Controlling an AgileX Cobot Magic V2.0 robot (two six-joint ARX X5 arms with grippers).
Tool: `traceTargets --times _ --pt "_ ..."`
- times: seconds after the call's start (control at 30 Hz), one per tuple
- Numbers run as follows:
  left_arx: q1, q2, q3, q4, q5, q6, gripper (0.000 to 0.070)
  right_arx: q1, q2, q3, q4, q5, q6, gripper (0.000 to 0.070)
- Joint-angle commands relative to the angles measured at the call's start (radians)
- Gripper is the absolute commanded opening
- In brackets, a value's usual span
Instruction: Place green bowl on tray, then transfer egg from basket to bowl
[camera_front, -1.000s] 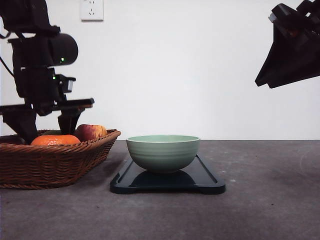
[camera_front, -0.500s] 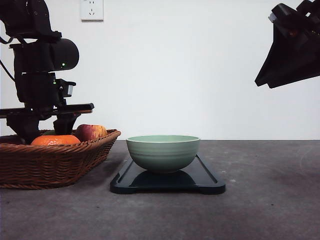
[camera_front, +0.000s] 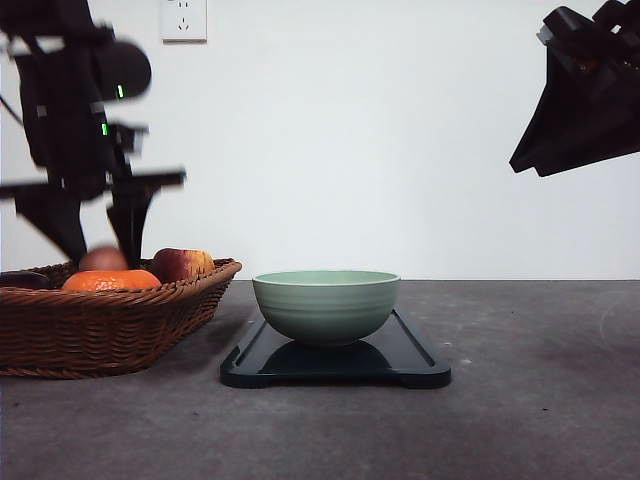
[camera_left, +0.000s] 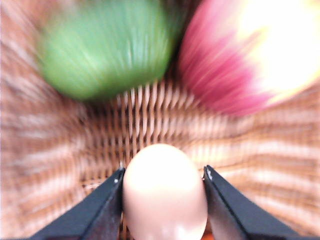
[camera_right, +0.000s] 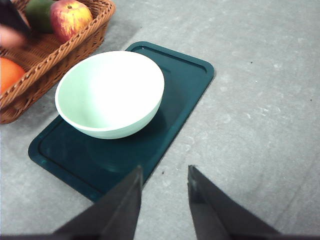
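sage-green bowl (camera_front: 326, 305) sits on the dark teal tray (camera_front: 420, 365), upright and empty, so step one reads as done. step in hand: moving the egg. the left gripper (camera_left: 163, 176) is clamped on the egg (camera_left: 164, 192), one finger pressed to each side, above the woven floor of the basket (camera_front: 110, 325); a green fruit (camera_left: 102, 47) and a red-yellow apple (camera_left: 255, 55) lie just beyond, blurred. in the front view the left arm is smeared by motion over the basket and the egg (camera_front: 102, 260) shows just above the rim, beside an orange (camera_front: 110, 281). right gripper (camera_right: 162, 192) hangs high over the table near the tray, fingers parted, holding nothing. next move, as i judge it: carry the egg sideways clear of the wicker rim, lower it into the bowl, let go gently; a fragile shell calls for a low drop.
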Motion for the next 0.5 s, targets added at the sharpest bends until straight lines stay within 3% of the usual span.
traceTargets --times 0.0,0.2,0.47 --pt "-0.012 -0.032 0.023 0.020 0.009 0.021 0.0147 0.005 0.003 0.010 0.010 0.000 0.007 0.0178" --pt "-0.074 -0.120 0.023 0.108 0.148 0.055 0.0147 0.005 0.003 0.010 0.010 0.000 0.007 0.0178" --pt "-0.232 -0.089 0.023 0.248 0.144 0.158 0.0148 0.005 0.003 0.010 0.010 -0.001 0.007 0.0178"
